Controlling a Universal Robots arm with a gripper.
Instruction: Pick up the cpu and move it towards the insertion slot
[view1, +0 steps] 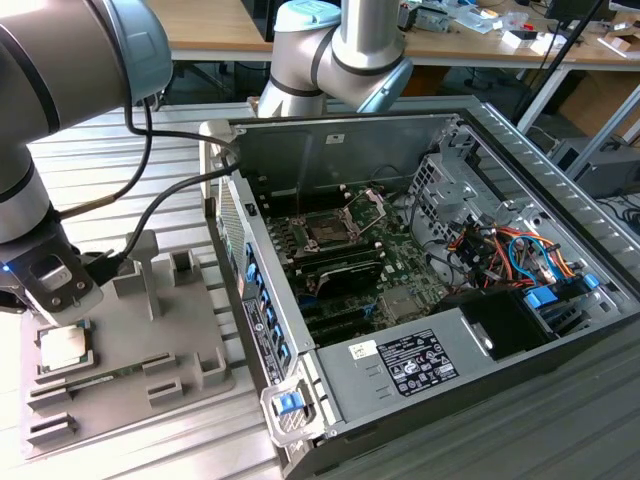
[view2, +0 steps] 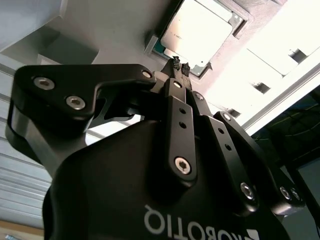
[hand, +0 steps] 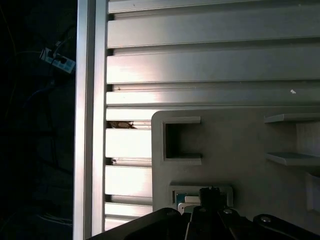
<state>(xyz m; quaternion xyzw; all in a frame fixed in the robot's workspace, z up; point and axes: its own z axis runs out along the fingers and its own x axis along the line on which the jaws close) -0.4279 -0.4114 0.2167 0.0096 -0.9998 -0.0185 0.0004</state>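
**cpu (view1: 62, 345) under the closed hand (view2: 180, 67)**

The case (view1: 330, 150) held the slot (view1: 328, 228), well apart toward the exterior view's right. On the tray (view1: 190, 330) the cpu lay in its pocket, the hand shut, empty, poised just above its edge.

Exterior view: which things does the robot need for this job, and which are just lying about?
Needed: gripper, cpu, insertion slot.
Lying about: grey tray, coloured cables, desk clutter behind.

Grey tray (view1: 185, 322) lies beside open computer case (view1: 300, 150).
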